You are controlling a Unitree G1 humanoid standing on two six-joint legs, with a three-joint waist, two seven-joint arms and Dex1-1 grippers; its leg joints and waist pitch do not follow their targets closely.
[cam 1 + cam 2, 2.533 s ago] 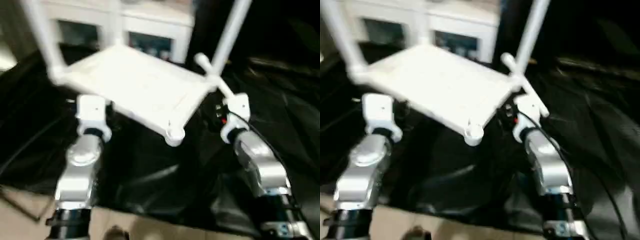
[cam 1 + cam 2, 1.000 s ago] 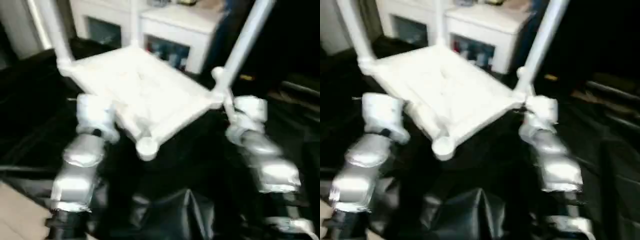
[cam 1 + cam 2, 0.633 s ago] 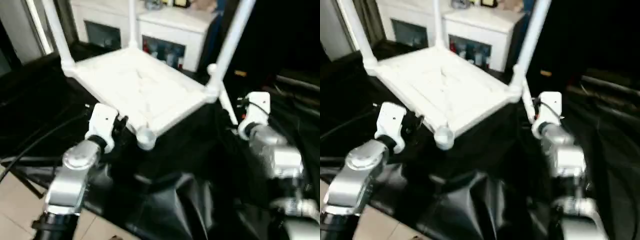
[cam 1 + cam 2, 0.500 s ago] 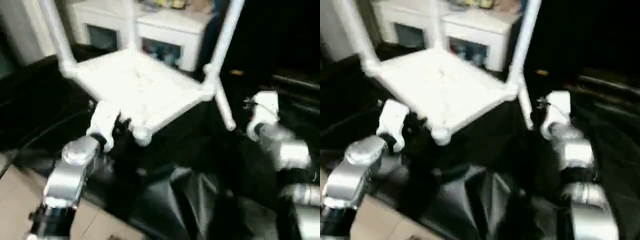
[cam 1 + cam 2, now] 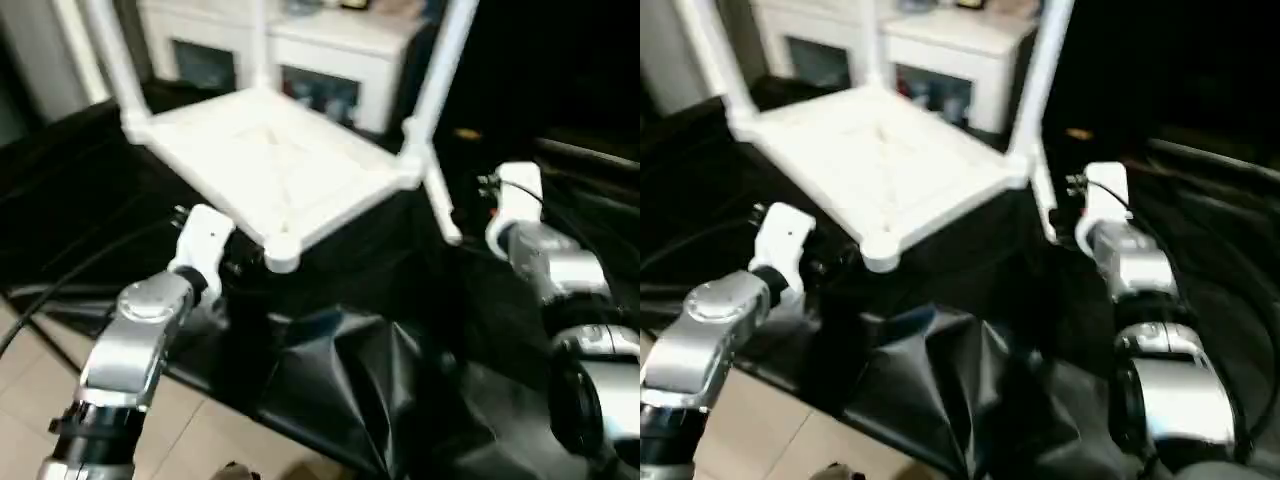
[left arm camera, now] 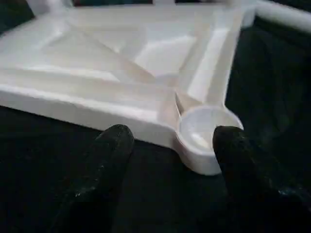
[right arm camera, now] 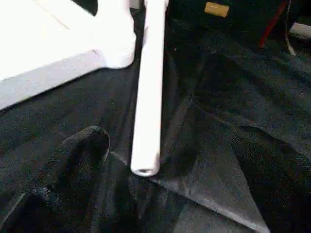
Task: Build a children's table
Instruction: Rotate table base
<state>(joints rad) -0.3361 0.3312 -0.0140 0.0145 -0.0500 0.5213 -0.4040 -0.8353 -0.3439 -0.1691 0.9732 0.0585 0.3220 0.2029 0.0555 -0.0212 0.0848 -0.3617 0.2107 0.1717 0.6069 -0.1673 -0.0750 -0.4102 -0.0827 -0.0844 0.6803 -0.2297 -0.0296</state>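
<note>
Having released tabletop [image 5: 270, 165], jaws parted

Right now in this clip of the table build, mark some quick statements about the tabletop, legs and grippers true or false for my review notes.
1. Three legs stand up from the upturned tabletop. True.
2. The near corner socket holds a leg. False: it is empty.
3. A loose leg lies on the black sheet beside the tabletop. True.
4. The right gripper is shut on that leg. False: its fingers stand wide apart, the leg's end between them untouched.
5. The left gripper is open, before the empty socket. True.
</note>
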